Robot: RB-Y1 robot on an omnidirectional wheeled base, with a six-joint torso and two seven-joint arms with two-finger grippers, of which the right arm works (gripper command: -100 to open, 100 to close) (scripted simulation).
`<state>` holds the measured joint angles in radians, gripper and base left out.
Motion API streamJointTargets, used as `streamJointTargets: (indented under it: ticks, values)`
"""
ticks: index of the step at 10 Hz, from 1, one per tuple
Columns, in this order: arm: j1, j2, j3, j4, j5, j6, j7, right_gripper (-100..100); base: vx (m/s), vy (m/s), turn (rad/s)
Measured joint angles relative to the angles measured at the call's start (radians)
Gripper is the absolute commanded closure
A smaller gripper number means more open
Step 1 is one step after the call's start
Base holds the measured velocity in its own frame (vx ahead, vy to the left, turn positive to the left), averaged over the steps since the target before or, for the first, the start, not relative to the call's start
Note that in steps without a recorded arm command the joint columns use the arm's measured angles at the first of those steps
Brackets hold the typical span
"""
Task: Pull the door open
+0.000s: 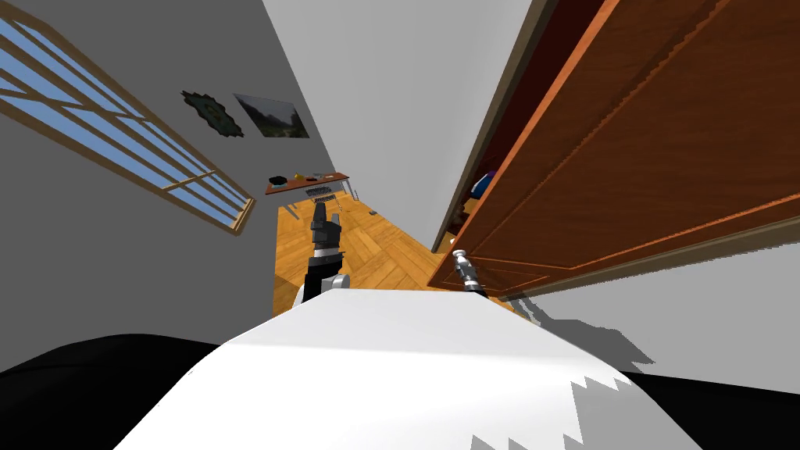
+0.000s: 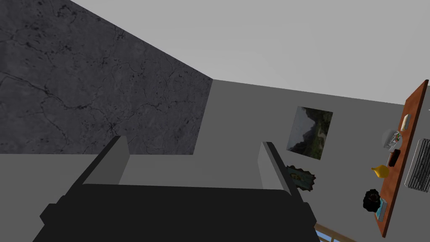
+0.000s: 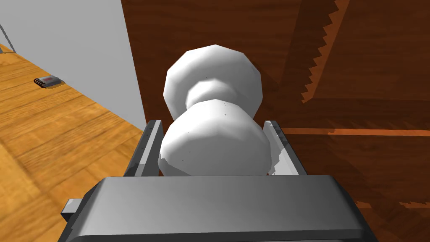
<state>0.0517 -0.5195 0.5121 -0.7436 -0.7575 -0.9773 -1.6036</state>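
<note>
The right gripper (image 3: 212,124) is clamped on the round white door knob (image 3: 214,138), with its 2 thin grey fingers (image 3: 150,143) pressing the sides of the knob's front ball. The knob sits near the free edge of the brown panelled wooden door (image 3: 357,63), just above a horizontal rail line in the panel.

From the head camera, the right gripper (image 1: 467,273) and the knob (image 1: 459,255) are low on the door (image 1: 641,156), close in front of my chest. The door stands a little out from the grey-brown door frame (image 1: 500,117), and a dark gap shows between them, so I judge it partly open.

The knob's long axis runs straight from the gripper to the door face, in line with the fingers. The pull therefore has to come back along that line toward me, then curve as the door swings on its far edge. The fingers hold only the rounded ball, so a sideways drag could slip them off.

The left gripper (image 1: 320,209) points forward over the wood-plank floor (image 1: 375,250), well apart from the door. Its 2 fingers (image 2: 115,157) are spread wide with nothing between them. The right arm is plainly the one in place.
</note>
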Motion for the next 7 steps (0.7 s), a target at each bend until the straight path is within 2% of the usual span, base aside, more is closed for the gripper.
streamJointTargets:
  ticks: [3, 5, 6, 7]
  values:
    - [0.025, -0.036, 0.048, -0.007, 0.017, -0.042, -0.043, 100, -0.203, -0.055, 0.103]
    - [0.03, -0.054, 0.076, 0.002, 0.028, -0.069, -0.07, 100, -0.212, -0.044, 0.084]
    - [0.036, -0.065, 0.089, 0.0, 0.032, -0.081, -0.082, 100, -0.092, -0.024, 0.018]
    - [0.039, -0.064, 0.093, 0.0, 0.034, -0.081, -0.084, 100, -0.143, -0.041, 0.13]
